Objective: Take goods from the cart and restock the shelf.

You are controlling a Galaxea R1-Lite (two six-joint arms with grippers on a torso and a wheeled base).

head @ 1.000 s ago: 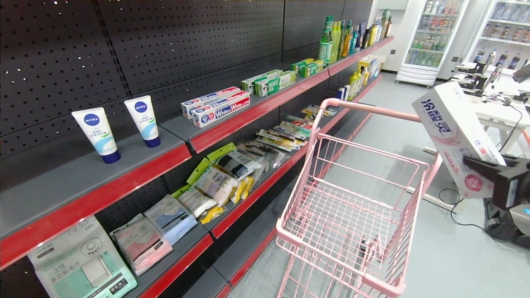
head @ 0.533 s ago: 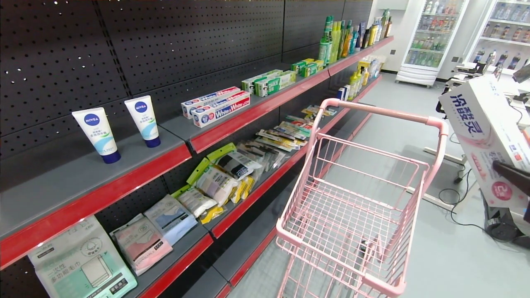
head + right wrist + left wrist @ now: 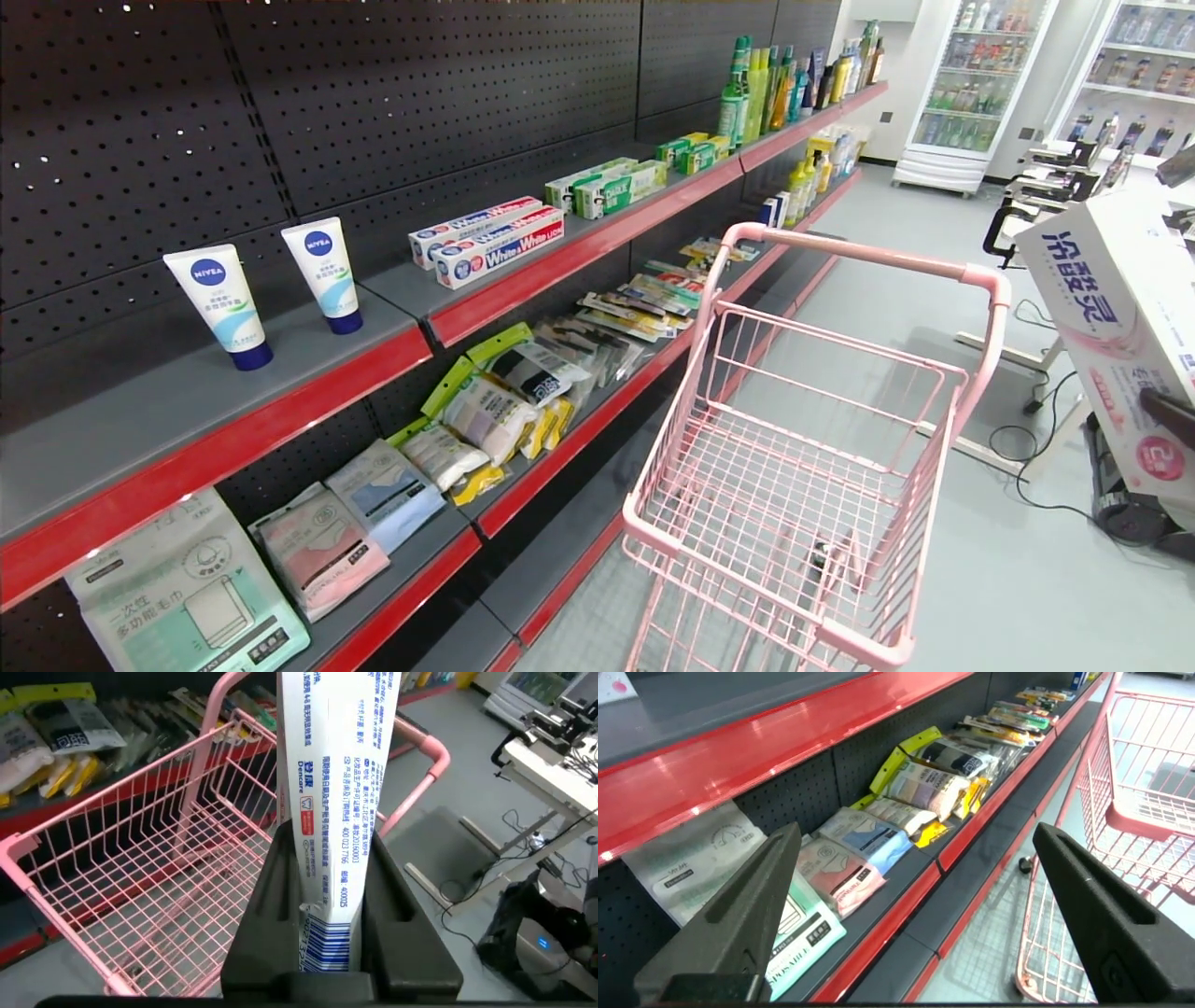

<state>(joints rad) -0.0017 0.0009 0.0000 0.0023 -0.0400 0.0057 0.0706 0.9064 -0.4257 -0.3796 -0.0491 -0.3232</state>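
My right gripper (image 3: 327, 891) is shut on a white and pink toothpaste box (image 3: 329, 784), held up beside the pink cart's handle (image 3: 425, 747). In the head view that toothpaste box (image 3: 1111, 317) hangs at the far right, tilted, clear of the pink cart (image 3: 794, 467), whose basket looks bare. My left gripper (image 3: 915, 924) stands open, low in front of the lower shelf (image 3: 990, 826) with its packets. The upper shelf (image 3: 280, 392) carries two white tubes (image 3: 219, 303), toothpaste boxes (image 3: 490, 238) and green boxes (image 3: 611, 187).
Bagged goods (image 3: 485, 411) and flat packs (image 3: 625, 313) lie on the lower shelf. Bottles (image 3: 775, 89) stand farther along the upper shelf. A drinks fridge (image 3: 971, 84) and a white desk (image 3: 1111, 177) with cables stand behind the cart. Grey floor (image 3: 1008, 579) lies open to its right.
The right arm has carried the toothpaste box to the right and slightly down, away from over the cart's handle toward the picture's edge. Shelf, cart and goods stay put.
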